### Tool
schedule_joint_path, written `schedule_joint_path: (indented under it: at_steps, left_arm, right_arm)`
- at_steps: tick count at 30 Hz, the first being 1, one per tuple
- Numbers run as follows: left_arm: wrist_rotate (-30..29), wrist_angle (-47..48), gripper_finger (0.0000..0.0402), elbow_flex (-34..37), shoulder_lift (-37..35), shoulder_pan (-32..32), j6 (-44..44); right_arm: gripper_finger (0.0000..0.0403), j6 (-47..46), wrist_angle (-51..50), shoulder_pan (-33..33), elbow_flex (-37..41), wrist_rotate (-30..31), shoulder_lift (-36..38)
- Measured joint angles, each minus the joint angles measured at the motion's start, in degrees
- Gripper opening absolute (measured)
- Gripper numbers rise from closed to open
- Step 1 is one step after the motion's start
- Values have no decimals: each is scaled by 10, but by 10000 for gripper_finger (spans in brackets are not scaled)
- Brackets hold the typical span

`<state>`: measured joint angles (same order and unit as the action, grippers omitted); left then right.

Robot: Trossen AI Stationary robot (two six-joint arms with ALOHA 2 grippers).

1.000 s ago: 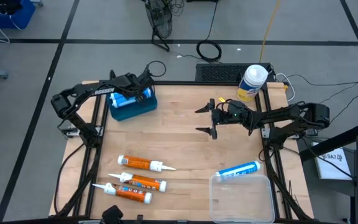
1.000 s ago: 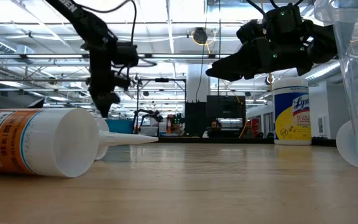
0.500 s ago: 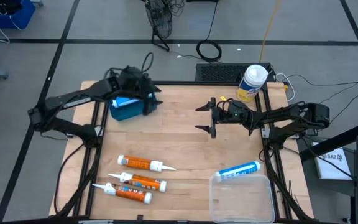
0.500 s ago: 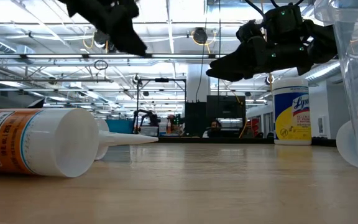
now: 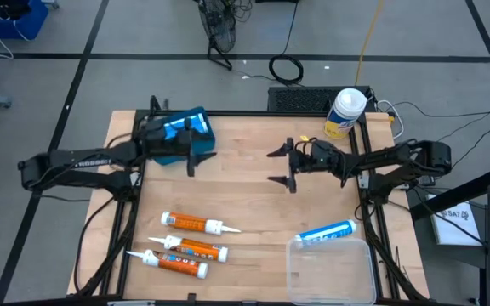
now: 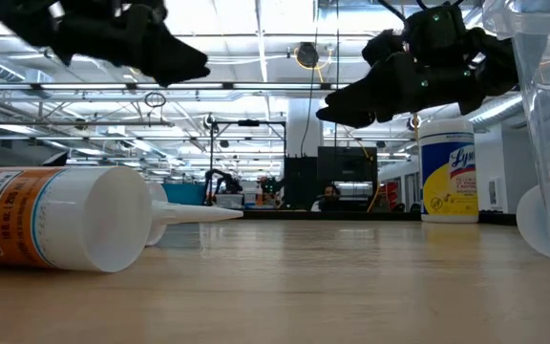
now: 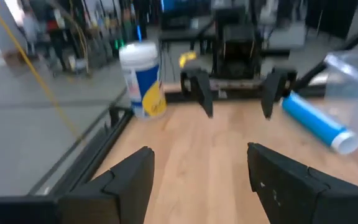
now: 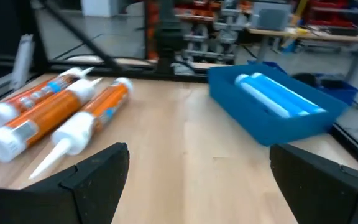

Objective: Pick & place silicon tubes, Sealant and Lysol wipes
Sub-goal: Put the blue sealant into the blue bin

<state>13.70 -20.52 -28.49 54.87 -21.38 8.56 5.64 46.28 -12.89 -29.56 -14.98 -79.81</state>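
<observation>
1. High view: a wooden table (image 5: 245, 212) fills the centre of the frame, with one dark arm entering from each side.
2. The left gripper (image 5: 196, 158) sits left of centre, in the upper half of the frame, just over the lower right corner of a blue bin (image 5: 179, 138). Its fingers (image 7: 129, 180) are spread apart with nothing between them, as the left wrist view shows.
3. The blue bin stands at the upper left of the table and holds two blue tubes, seen in the right wrist view.
4. The right gripper (image 5: 282, 166) hangs right of centre in the upper half of the frame, above bare wood. Its fingers (image 8: 101, 171) are spread wide and hold nothing.
5. The wipes (image 5: 345, 111), a round canister with a yellow label and white lid, stand upright at the upper right, on the table's back edge, beside the right arm.
6. Three orange tubes (image 5: 190, 245) with white nozzles lie side by side at the lower left of the table.
7. Another blue tube (image 5: 328, 231) lies at the lower right, touching the upper edge of a clear tub (image 5: 330, 269).
8. Low view: an orange tube lies at far left, the wipes stand at right, and both grippers hang above the table.
</observation>
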Motion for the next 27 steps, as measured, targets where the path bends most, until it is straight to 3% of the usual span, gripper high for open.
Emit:
schedule_joint_path:
  at_steps: [3,5,10,12,15,21,27]
  left_arm:
    - [0,-117,265,68,-26,9,-25]
    - [0,-174,268,102,-42,12,-34]
    - [0,-213,263,135,-68,17,-39]
    - [0,-213,259,136,-71,17,-44]
    - [0,-212,253,136,-69,17,-46]
    - [0,-212,251,136,-69,17,-46]
    - [-1,-212,255,136,-69,17,-45]
  right_arm:
    - [363,11,-14,49,-5,16,0]
    - [363,13,-88,88,-27,53,8]
    - [363,9,-466,199,-159,265,7]
    - [363,-29,-602,238,-217,314,-2]
    - [363,-141,-767,279,-277,297,-2]
    - [363,-326,-976,337,-317,249,-2]
    - [363,-447,-1074,368,-285,187,-2]
